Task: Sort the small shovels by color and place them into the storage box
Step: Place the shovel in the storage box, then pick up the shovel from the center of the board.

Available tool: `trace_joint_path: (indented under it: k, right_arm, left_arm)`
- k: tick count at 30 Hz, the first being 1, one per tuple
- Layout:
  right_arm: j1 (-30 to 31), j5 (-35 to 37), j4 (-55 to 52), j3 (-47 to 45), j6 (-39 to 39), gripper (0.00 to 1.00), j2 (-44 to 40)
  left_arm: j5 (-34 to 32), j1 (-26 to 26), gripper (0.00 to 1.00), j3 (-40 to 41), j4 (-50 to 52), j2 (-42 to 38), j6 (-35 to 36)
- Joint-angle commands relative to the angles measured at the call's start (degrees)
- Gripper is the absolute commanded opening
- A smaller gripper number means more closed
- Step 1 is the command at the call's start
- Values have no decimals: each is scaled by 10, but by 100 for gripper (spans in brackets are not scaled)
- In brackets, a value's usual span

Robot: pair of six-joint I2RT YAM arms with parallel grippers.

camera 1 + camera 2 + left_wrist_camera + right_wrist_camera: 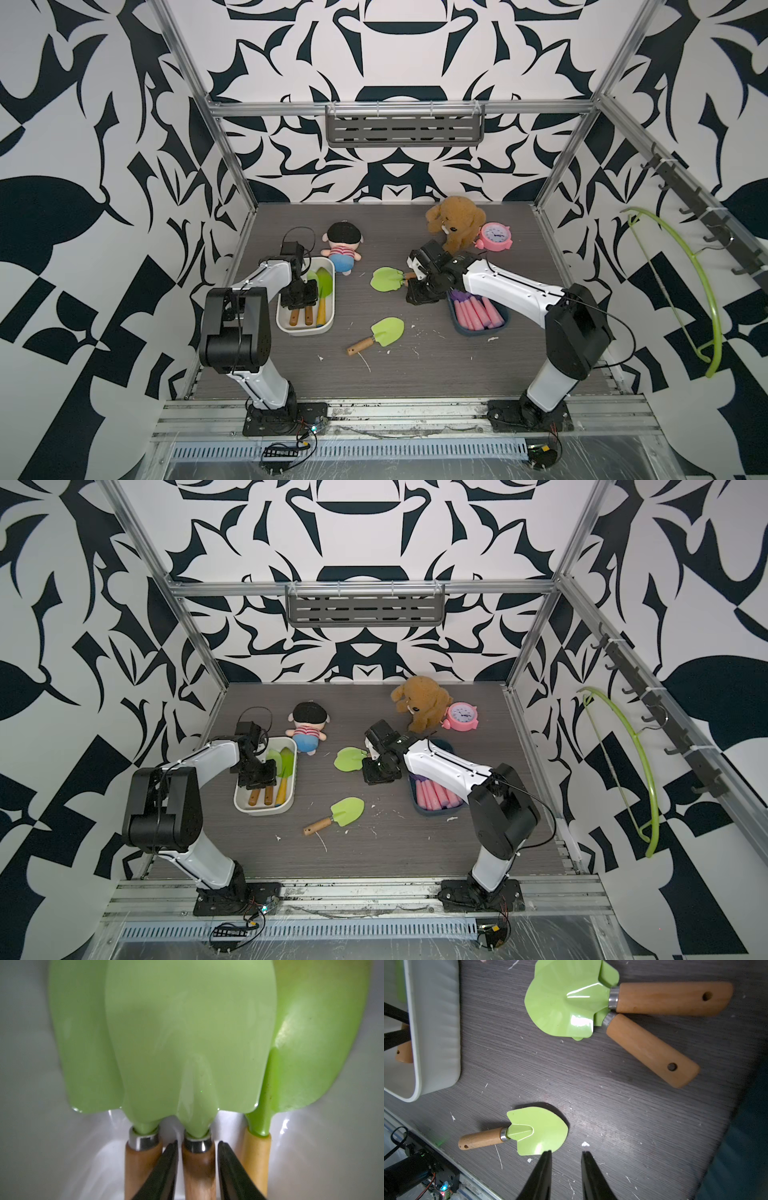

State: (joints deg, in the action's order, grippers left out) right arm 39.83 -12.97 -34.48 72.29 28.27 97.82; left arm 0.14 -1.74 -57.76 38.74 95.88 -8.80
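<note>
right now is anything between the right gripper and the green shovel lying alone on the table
Nothing visible does. Only bare tabletop with white specks separates the right gripper from the lone green shovel; the two stacked green shovels lie clear of that path.

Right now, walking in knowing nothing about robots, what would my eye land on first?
Probably the bold black-and-white patterned walls around the grey table. Then the two white-and-black arms: the left arm reaches into a white box of green shovels, the right arm stretches over a dark box of pink-handled shovels. Between them lie a lone green shovel and an overlapping pair, with a brown teddy beside a pink clock at the back.
</note>
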Motion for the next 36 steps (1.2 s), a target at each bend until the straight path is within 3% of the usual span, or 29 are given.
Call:
trace_joint_path:
  k: [1, 8, 16, 20, 27, 32, 36]
  right_arm:
    - [2, 0, -10, 31, -14, 30, -7]
    - [1, -11, -27, 34, 1, 30, -24]
    - [-1, -30, -34, 3, 77, 30, -44]
    - [-9, -66, -12, -31, 129, 30, -55]
    - [-11, -80, 40, -95, 193, 30, -80]
    - [-13, -71, 47, -106, 201, 30, -91]
    - [-14, -63, 47, -109, 203, 30, -94]
  left_arm:
    - [7, 0, 44, -5, 7, -36, 11]
    - [128, 0, 61, 2, 11, -130, 108]
    - [254, -20, 63, 11, 45, -175, 222]
    - [233, -111, 63, -4, 113, -167, 315]
    - [199, -260, 65, 16, 162, -156, 395]
    - [140, -334, 65, 32, 142, -124, 401]
    - [106, -361, 65, 40, 118, -100, 389]
